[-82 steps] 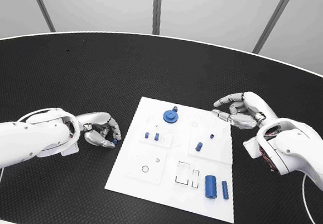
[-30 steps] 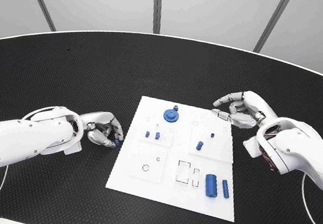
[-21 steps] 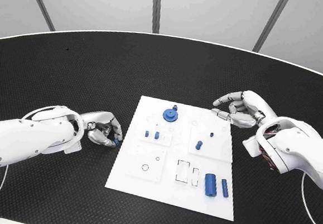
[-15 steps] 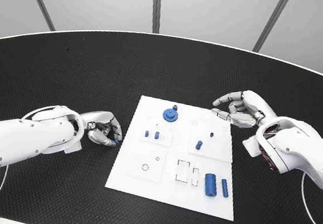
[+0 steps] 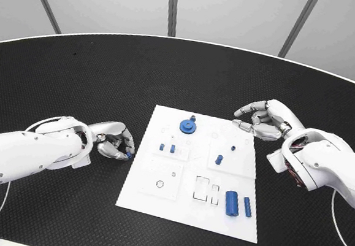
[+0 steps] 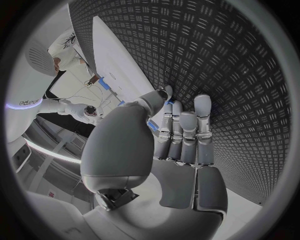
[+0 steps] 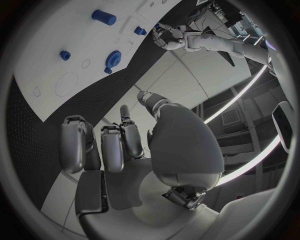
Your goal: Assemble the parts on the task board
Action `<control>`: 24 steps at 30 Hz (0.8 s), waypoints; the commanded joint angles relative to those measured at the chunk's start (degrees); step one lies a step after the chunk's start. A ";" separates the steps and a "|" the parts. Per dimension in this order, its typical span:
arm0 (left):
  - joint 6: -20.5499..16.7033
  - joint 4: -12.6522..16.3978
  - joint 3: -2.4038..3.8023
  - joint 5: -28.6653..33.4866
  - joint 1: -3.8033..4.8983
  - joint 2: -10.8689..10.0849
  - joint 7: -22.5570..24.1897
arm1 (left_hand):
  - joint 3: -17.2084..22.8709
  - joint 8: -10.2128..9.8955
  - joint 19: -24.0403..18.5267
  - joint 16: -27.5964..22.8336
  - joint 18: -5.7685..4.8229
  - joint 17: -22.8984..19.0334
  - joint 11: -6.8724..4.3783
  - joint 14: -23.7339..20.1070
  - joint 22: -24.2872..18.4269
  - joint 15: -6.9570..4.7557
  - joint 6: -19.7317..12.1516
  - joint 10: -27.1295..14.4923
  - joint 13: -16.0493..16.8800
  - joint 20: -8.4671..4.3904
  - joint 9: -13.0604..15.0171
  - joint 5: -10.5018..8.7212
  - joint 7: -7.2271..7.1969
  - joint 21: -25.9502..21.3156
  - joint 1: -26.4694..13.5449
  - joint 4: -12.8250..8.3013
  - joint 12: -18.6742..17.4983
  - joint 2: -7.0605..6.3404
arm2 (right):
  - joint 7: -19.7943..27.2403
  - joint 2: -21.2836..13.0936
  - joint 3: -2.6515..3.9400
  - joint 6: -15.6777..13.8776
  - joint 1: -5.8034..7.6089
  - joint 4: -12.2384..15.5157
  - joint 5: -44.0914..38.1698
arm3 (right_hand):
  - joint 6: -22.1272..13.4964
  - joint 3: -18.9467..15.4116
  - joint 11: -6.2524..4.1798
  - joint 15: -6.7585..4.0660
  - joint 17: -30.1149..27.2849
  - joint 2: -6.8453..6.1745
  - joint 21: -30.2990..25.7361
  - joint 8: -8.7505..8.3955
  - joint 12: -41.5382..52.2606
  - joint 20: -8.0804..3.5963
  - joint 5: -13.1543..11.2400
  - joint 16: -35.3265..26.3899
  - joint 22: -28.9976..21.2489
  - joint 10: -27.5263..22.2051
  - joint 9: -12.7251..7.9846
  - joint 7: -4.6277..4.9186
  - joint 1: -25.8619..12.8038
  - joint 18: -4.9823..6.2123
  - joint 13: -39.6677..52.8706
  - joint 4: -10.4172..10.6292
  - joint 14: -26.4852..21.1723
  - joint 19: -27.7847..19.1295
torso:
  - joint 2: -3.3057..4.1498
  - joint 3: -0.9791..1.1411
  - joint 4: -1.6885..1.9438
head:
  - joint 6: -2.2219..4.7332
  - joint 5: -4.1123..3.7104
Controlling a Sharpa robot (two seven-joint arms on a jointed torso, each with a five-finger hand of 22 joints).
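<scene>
Two robot hands sit at opposite sides of the white task board (image 5: 195, 174), which lies flat in the middle of the black desk (image 5: 86, 73). Left robot hand (image 5: 114, 141) rests just off the board's left edge, fingers curled inward; a small blue part (image 5: 126, 153) shows among the fingertips in the head view, and the left wrist view gives a sliver of blue behind the thumb (image 6: 152, 126), mostly hidden, so its shape cannot be made out. Right robot hand (image 5: 262, 120) hovers by the board's far right corner, fingers curled with thumb close to them; nothing visible in it, though the palm side is hidden from the head camera. On the board: a blue round part (image 5: 188, 126) with a knob near the far edge, two small blue pegs (image 5: 167, 148) standing side by side left of centre, one blue peg (image 5: 219, 160) and a tiny blue dot (image 5: 231, 148) further right, and two blue cylinders (image 5: 238, 204) lying side by side near the near right corner. Pale outlines of sockets are faint, their depth unclear. Right wrist view shows the board's corner, its edges bent and partly cut off.
</scene>
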 commanded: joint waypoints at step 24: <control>1.25 2.08 0.09 8.03 2.18 -2.65 -0.45 | -1.62 0.14 0.62 0.12 0.14 0.21 -0.02 0.66 -0.98 -0.06 0.49 1.29 -0.24 -0.08 1.20 -0.41 -0.37 -0.87 -0.96 2.19 -2.18 0.40 | 0.04 0.09 0.00 -0.04 0.00 -0.20 0.00 | 0.53 0.15 -0.22 -0.43 9.64 0.67 -0.05 0.26 0.26 -0.47 0.18 -0.11 3.35 0.36 -0.10 -0.11 -0.11 0.51 5.52 0.35 4.81 1.54 | -0.01 0.08 0.02 | 0.52 -0.18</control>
